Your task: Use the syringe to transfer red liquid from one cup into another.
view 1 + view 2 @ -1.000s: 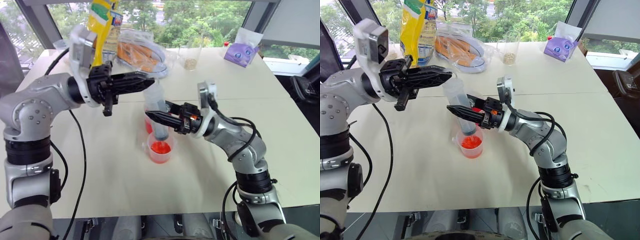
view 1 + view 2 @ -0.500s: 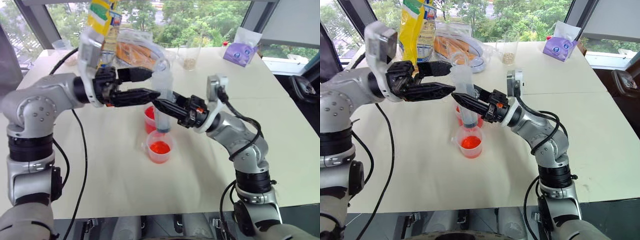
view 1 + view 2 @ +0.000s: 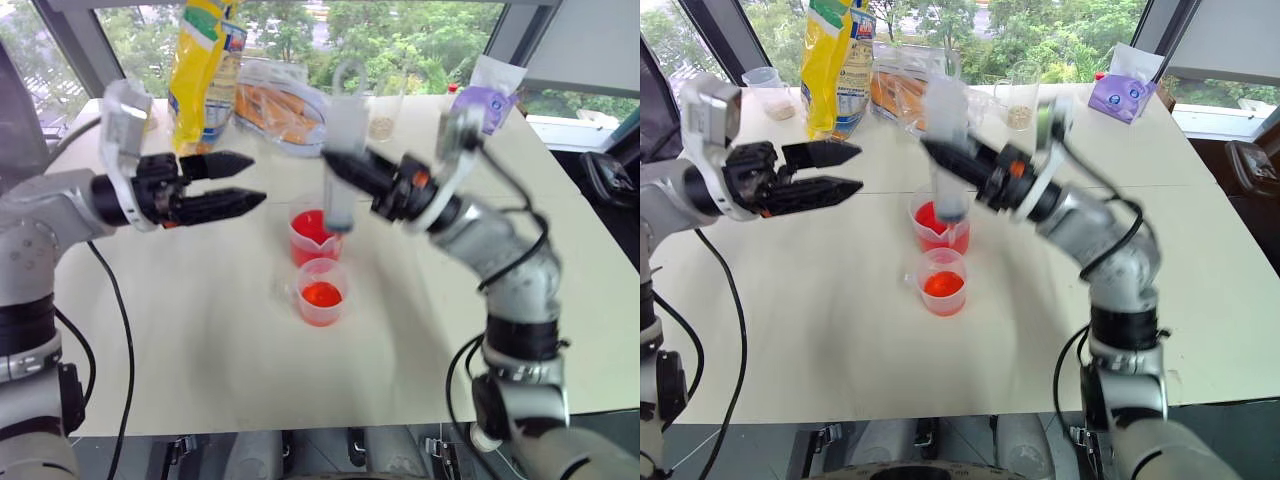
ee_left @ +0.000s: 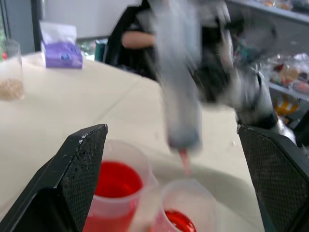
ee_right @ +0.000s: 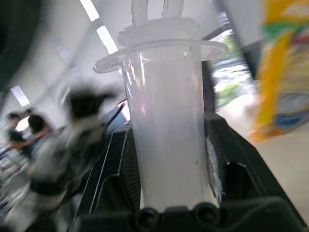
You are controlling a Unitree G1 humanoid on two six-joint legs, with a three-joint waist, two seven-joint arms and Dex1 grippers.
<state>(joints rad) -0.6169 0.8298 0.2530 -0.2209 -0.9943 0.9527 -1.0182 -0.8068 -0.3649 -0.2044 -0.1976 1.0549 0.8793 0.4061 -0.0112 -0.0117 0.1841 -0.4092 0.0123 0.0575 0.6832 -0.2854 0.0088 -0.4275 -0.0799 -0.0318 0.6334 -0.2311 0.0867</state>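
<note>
The table (image 3: pixel 180 330) carried both cups near its middle, and everything else is placed from the big cup (image 3: pixel 312 236). That spouted cup held red liquid (image 3: pixel 308 226) in its lower part. The small cup (image 3: pixel 322 291) stood just beside it on the robot's side, also with red liquid at its bottom. A yellow bag (image 3: pixel 203 70) and a clear tray (image 3: pixel 277 104) stood well behind the big cup, toward the windows. The right gripper (image 3: pixel 345 167) was clamped on the syringe (image 3: pixel 343 150), holding it upright above the big cup, tip (image 4: pixel 184 159) pointing down and clear of both rims; in the right wrist view the clear barrel sat squeezed between the two black fingers (image 5: pixel 118 166). The left gripper (image 3: pixel 248 180) hung to the left of the big cup and apart from the syringe, its jaws spread wide and holding nothing.
</note>
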